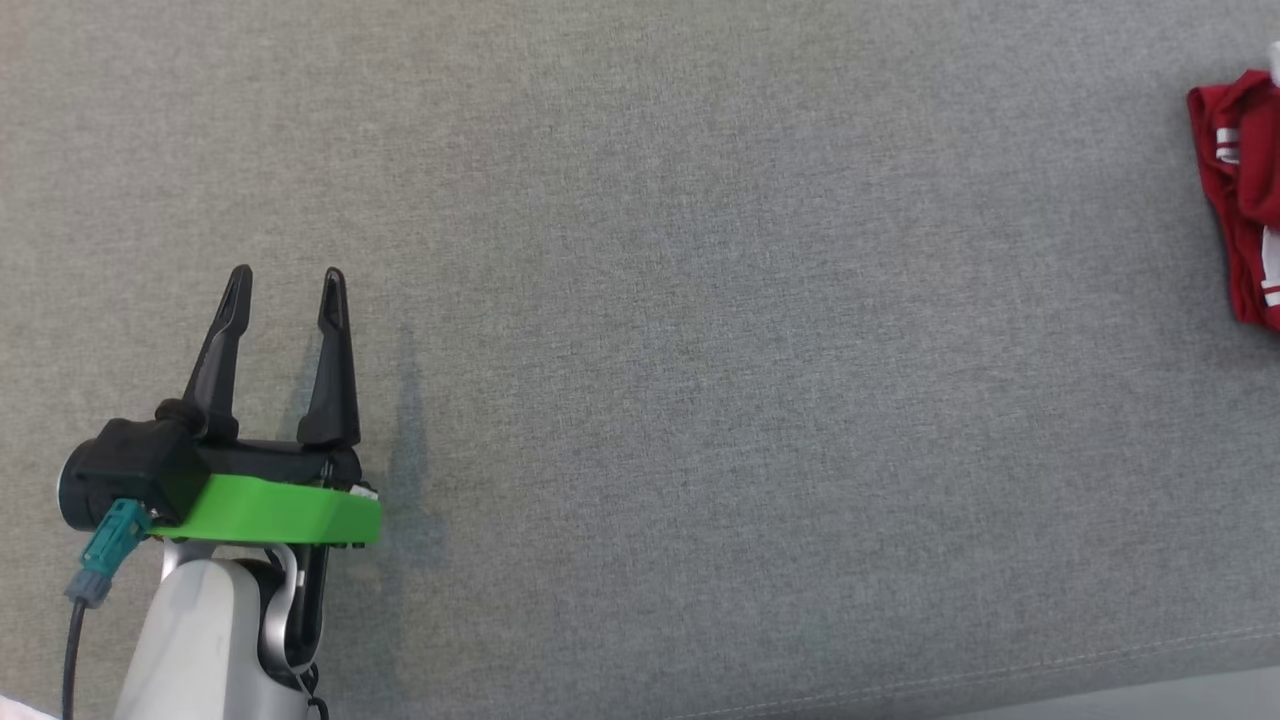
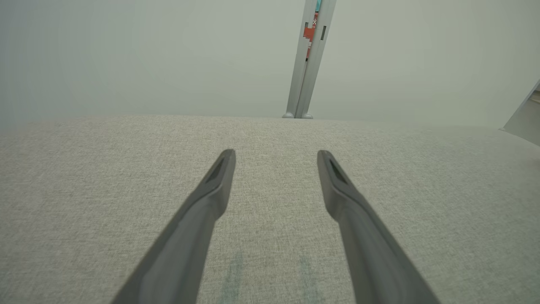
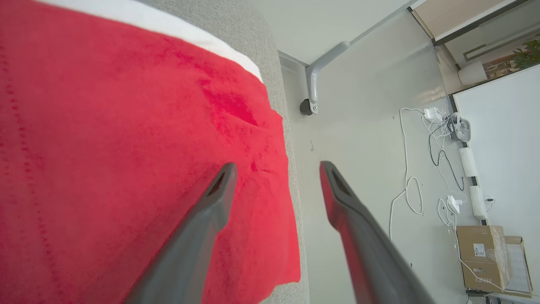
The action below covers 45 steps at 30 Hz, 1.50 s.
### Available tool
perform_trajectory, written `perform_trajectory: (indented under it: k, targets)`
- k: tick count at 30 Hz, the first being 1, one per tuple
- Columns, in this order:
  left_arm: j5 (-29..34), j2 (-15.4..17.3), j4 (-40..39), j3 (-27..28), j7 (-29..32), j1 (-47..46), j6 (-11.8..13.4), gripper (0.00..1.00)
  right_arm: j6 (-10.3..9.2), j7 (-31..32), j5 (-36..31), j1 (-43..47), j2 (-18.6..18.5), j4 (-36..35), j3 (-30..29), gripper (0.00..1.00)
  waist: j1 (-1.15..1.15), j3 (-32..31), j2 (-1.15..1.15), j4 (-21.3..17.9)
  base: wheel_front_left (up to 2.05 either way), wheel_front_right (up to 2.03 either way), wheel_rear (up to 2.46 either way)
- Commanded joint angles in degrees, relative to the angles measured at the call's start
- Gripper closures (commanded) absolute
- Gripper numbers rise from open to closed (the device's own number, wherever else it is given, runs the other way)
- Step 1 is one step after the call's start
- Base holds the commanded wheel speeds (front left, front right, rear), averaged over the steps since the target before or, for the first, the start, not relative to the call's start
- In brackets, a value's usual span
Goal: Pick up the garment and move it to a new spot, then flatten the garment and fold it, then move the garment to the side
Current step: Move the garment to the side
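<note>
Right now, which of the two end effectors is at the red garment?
The right end effector, open at the edge of the red fabric garment; the left end effector is over bare grey upholstery, far away.

No legible text anywhere, label on cardboard box [image 3: 479, 257] too small to read

Grey fabric surface [image 1: 700, 350] carries a red garment [image 1: 1236, 225] at its right edge

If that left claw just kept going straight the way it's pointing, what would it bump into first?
Nothing stands close ahead of the left gripper, just bare grey fabric. It seems tilted only slightly down, so it would probably clear that fabric and bump into the partition past the far edge, though depth is unclear.
</note>
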Motion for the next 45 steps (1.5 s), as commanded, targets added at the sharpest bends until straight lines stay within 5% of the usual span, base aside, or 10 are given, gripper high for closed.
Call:
perform_trajectory:
  k: [1,10,18,32,45]
  targets:
    - [-0.2,-0.2,0.3,0.2,0.0,0.3,-0.1,0.00,-0.12,-1.6,-0.5,1.6,1.7,0.0,-2.3,0.00,-0.01,-2.3,0.00,-0.2,0.00,0.00,0.00]
    - [-1.1,-1.5,2.2,0.9,0.0,4.5,-0.1,0.00,-0.12,-12.0,3.7,10.8,12.3,-8.1,-8.7,0.00,-0.01,-11.4,0.00,-0.8,0.00,0.00,0.00]
    - [-0.4,-2.4,3.9,3.9,0.0,8.7,-0.1,0.00,-0.12,-20.0,8.3,22.1,20.8,-22.6,-4.8,0.00,-0.01,-17.3,0.00,-1.7,0.00,0.00,0.00]
    - [0.5,-4.2,6.3,7.4,0.0,12.5,-0.1,0.00,-0.12,-26.1,11.3,32.1,26.0,-27.8,3.0,0.00,-0.01,-22.3,0.00,-0.5,0.00,0.00,0.00]
    - [0.9,-4.5,7.5,7.1,0.0,14.0,-0.1,0.00,-0.12,-27.5,11.1,36.1,28.5,-26.3,3.1,0.00,-0.01,-24.3,0.00,1.0,0.00,0.00,0.00]
